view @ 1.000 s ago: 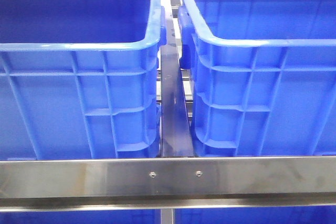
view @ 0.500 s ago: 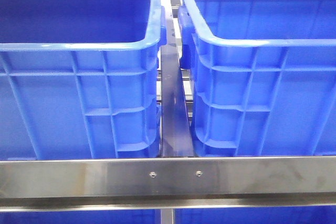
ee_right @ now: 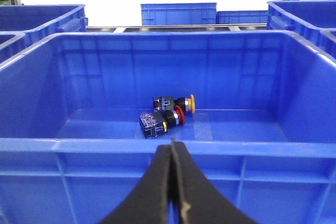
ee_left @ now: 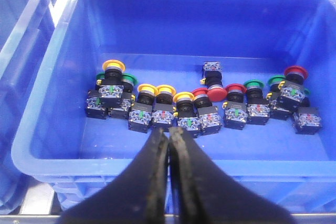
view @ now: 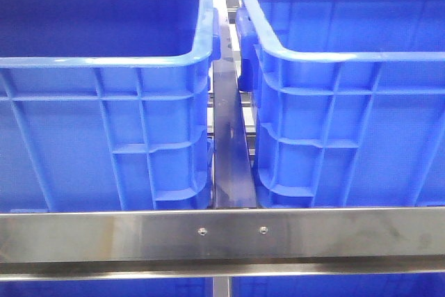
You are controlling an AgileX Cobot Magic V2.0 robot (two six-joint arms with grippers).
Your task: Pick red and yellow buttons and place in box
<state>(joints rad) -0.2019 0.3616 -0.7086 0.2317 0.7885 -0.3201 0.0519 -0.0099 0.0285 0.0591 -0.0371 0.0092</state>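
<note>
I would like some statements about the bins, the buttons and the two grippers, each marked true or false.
1. The blue plastic bin under the left gripper holds many push buttons with red, yellow and green caps. True.
2. The left gripper holds a yellow button. False: its fingers are closed together with nothing between them.
3. The blue bin in front of the right gripper contains two buttons, one red-capped and one yellow-capped. True.
4. The right gripper is wide open. False: it is shut and empty.
5. The front view shows the buttons clearly. False: it shows only bin walls and a steel rail.
</note>
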